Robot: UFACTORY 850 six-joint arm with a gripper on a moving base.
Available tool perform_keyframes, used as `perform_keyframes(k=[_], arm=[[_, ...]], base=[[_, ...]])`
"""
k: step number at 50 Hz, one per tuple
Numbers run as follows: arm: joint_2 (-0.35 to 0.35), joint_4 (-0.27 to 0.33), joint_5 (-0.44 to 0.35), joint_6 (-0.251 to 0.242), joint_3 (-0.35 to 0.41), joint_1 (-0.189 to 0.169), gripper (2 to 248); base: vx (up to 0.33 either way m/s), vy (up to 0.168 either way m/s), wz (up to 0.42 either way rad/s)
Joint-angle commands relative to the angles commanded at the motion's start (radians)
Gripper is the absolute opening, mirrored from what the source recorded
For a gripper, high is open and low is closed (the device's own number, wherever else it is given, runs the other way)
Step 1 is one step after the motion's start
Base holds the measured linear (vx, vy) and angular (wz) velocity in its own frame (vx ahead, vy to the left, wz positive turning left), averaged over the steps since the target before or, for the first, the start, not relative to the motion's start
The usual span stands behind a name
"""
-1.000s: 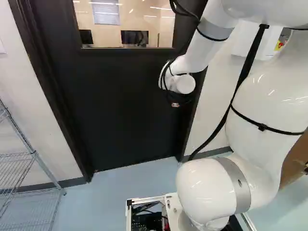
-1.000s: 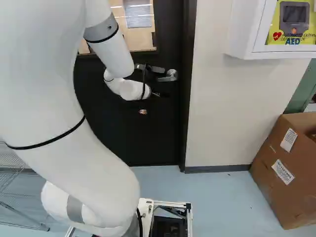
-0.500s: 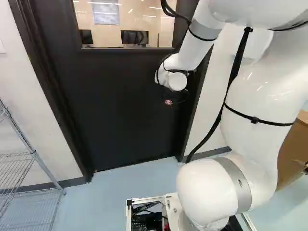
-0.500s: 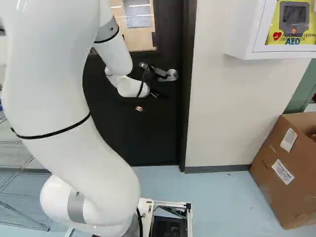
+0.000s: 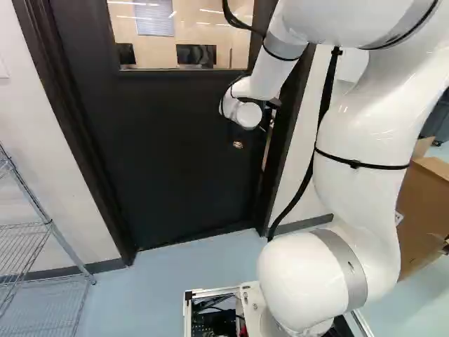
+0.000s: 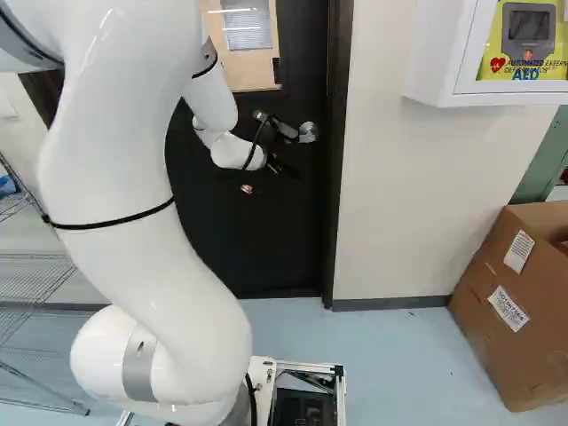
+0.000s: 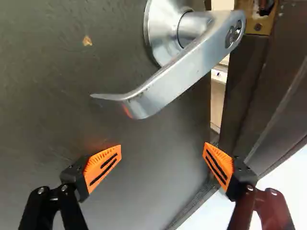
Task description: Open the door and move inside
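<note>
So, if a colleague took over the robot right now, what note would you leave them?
Gripper: open, fingers apart, holding nothing.
Handle: on the door, just ahead of the gripper and not gripped.
Done: the door is ajar, with a narrow gap between its edge and the frame.
Left: open it wide, then drive the base through. The gap looks far too narrow for that; pushing the door farther is probably next.
</note>
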State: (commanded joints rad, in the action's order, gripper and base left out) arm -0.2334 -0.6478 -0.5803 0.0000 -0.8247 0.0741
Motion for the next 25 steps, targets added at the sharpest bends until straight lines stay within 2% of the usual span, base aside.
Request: perform_keyframes(k=[25], arm=[[-0.112, 0.000, 0.000, 0.000, -0.133, 0.032, 247]], base=[[0.000, 0.000, 0.000]])
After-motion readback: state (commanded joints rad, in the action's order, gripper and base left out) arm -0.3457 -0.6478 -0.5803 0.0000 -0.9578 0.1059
